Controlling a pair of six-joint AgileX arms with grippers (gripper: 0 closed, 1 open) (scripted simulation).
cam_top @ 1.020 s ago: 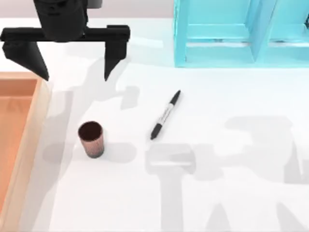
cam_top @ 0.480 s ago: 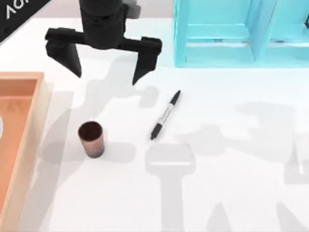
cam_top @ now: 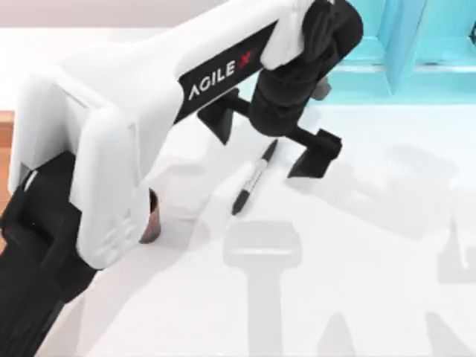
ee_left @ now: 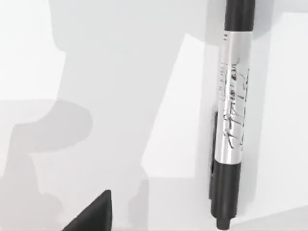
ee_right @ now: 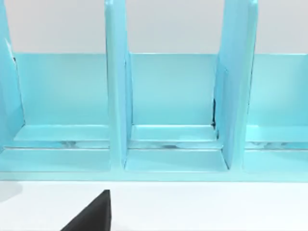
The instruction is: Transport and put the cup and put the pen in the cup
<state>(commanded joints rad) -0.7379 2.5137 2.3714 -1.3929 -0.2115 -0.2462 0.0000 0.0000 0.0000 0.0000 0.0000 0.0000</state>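
The pen [cam_top: 251, 181] lies flat on the white table near the middle, black with a grey-white label band; up close it is the pen [ee_left: 233, 120] in the left wrist view. My left gripper [cam_top: 268, 141] hovers open over the pen's upper end, one finger on each side and neither touching it. One left fingertip [ee_left: 94, 216] shows beside the pen. The reddish-brown cup [cam_top: 152, 217] stands upright to the left, mostly hidden behind my left arm. My right arm is parked, and one dark fingertip [ee_right: 94, 216] of its open gripper shows in front of the shelf.
A teal shelf unit [cam_top: 416, 52] with upright dividers stands at the back right, and the right wrist view faces this teal shelf [ee_right: 168, 110]. An orange wooden tray edge [cam_top: 6, 126] sits at the far left. My left arm [cam_top: 111, 149] spans the table's left half.
My left arm has swung right and forward from the back left, bringing its open gripper over the pen. The arm now covers most of the cup. Pen and cup have not moved.
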